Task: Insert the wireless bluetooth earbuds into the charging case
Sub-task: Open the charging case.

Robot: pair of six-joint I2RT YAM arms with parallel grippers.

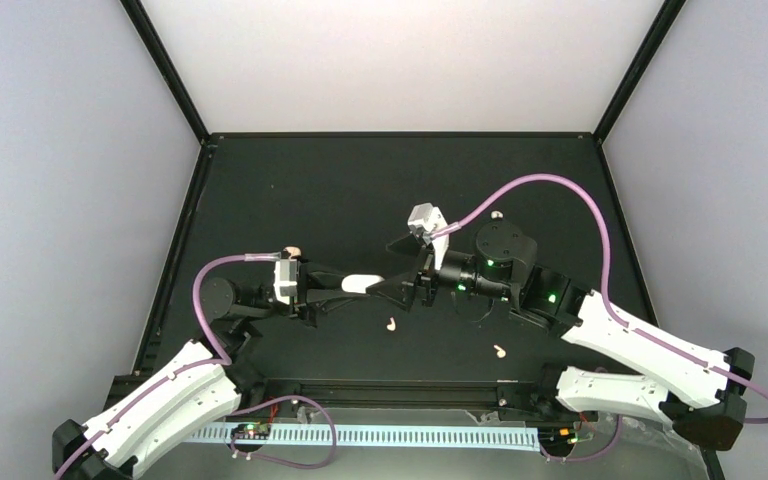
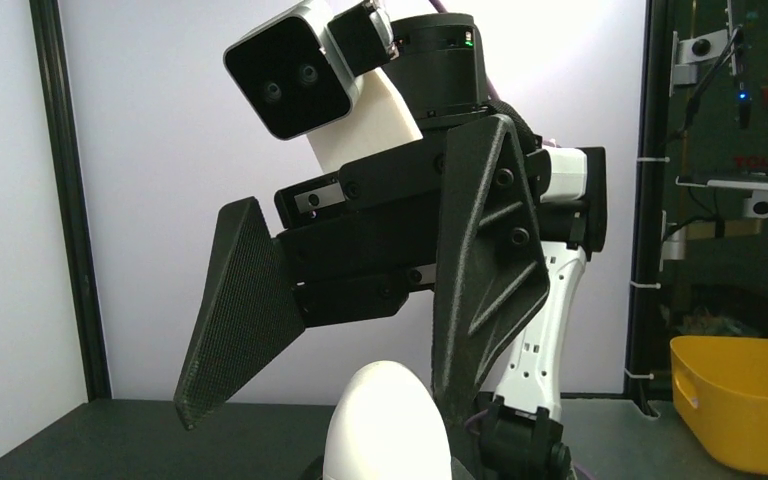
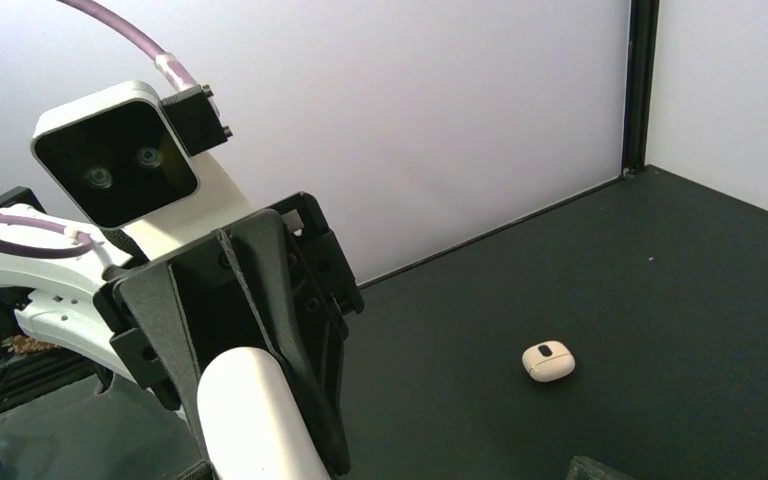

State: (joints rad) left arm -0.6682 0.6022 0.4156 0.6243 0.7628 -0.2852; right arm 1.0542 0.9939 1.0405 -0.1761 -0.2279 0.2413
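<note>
Only overhead, 2 loose earbuds (image 1: pixel 391 324)

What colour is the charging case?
Glossy white charging case, clearest in the left wrist view.

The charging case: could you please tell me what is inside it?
Nothing inside shows: the charging case, gripped by the left tool, presents only closed shell. One earbud and a second earbud lie outside, on the table.

Charging case (image 2: pixel 385 430): smooth, glossy white plastic. Table (image 3: pixel 680 290): matt black surface.
</note>
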